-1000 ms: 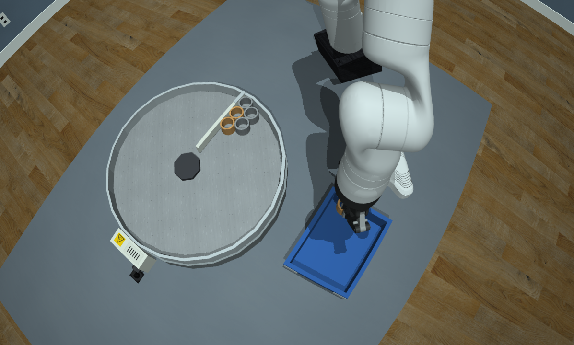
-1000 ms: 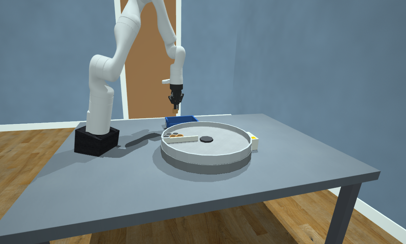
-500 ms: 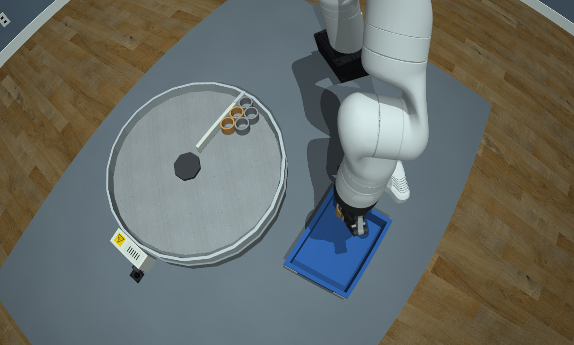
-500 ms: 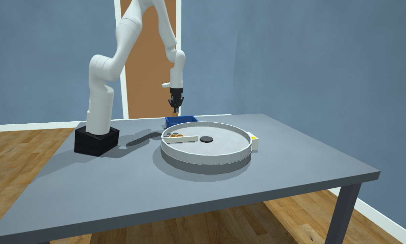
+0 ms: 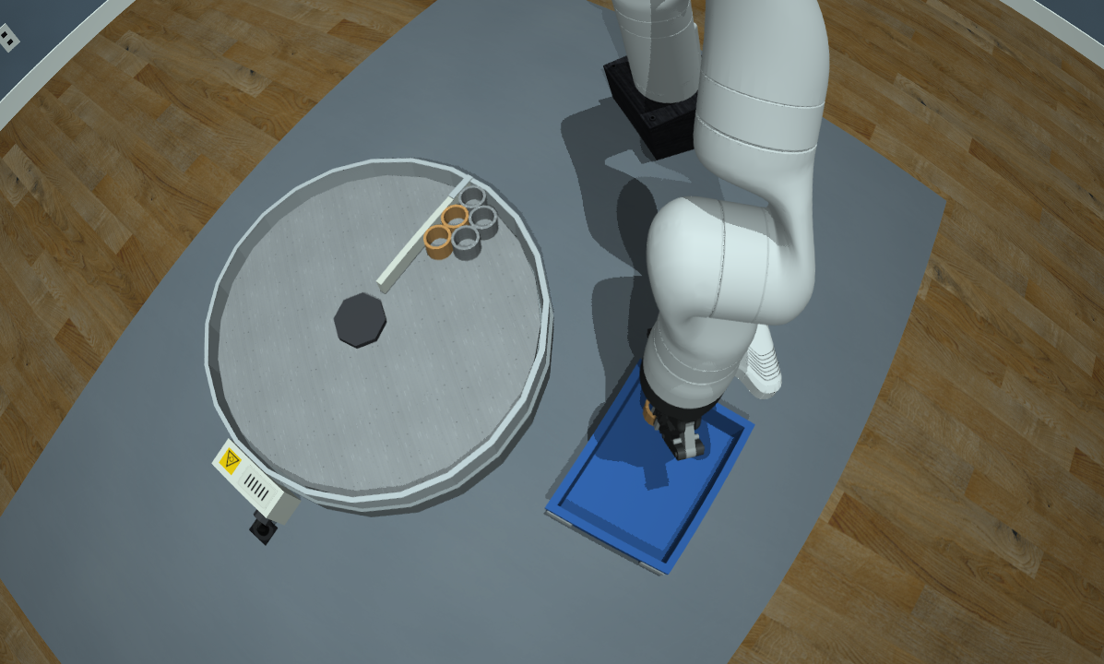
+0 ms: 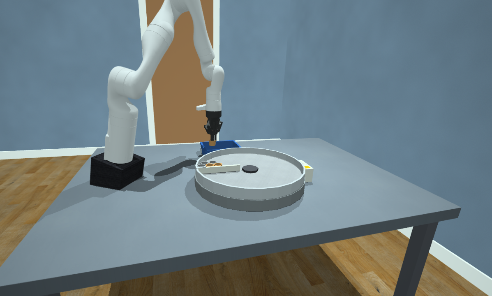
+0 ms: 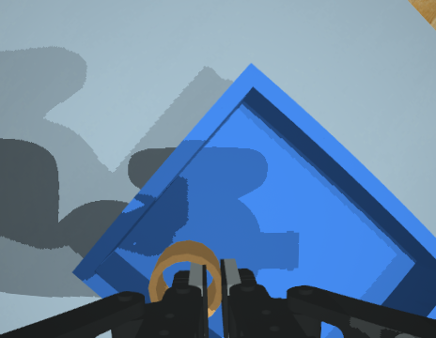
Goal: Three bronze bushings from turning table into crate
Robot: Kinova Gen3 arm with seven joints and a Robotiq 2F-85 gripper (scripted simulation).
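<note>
From here I see a grey counter (image 5: 472, 577) (image 6: 240, 228) with a dark edge and dark legs, standing on a wood-plank floor (image 5: 952, 512) (image 6: 30, 191). The walls (image 6: 350, 73) are a mottled blue with white skirting, and behind the arm there's a brown door (image 6: 179, 91) in a white frame. A socket (image 5: 6, 37) shows on one wall.

The arm's black base (image 5: 670, 136) (image 6: 104, 176) sits on the counter, and shadows stretch out from it. The gripper (image 5: 677, 442) (image 6: 213, 138) (image 7: 213, 279) is closed on the wall of one bronze bushing (image 5: 648, 412) (image 6: 212, 142) (image 7: 186, 251), holding it over the blue crate (image 5: 708, 495) (image 6: 220, 148) (image 7: 321, 127).

Near the crate is the round turning table (image 5: 373, 412) (image 6: 277, 193). Two more bronze bushings (image 5: 437, 252) (image 6: 218, 164) and three grey ones (image 5: 465, 252) (image 6: 204, 162) huddle between its rim and a pale bar (image 5: 423, 235) (image 6: 220, 169).
</note>
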